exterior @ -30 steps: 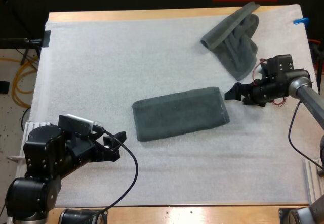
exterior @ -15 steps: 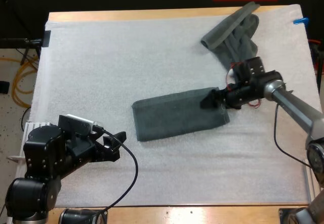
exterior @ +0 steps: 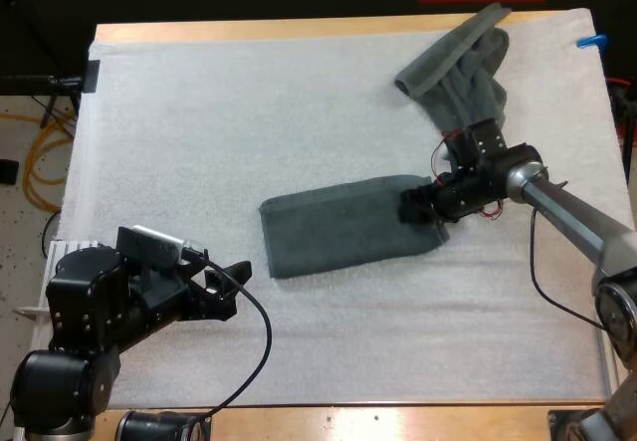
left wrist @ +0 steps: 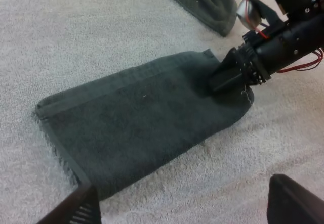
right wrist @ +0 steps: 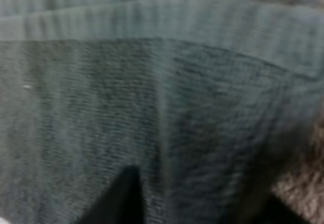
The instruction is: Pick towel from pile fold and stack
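— What does the folded towel (exterior: 348, 224) look like?

— It is dark grey-green and lies flat as a long oblong. A hemmed band runs along its far long edge, and the left end looks a little ragged. It sits about the middle of the white mat (exterior: 249, 112) on the counter (exterior: 299, 30), with its right end tilted slightly away from the arms.

— And the other one?

— The crumpled towel (exterior: 463, 78) is bunched in loose folds at the far right of the mat, apart from the folded one.

— Where is the right claw (exterior: 410, 205)?

— It is down on the folded towel's right end, near the far corner. In its wrist view the two black fingers stand partly closed, with a fold of cloth pinched between them. The crumpled towel's near edge lies just behind that arm's wrist.

— The left claw (exterior: 231, 287)?

— Its fingers are wide apart and hold nothing. It is high above the near left of the mat and points toward the folded towel's left end, clear of it.
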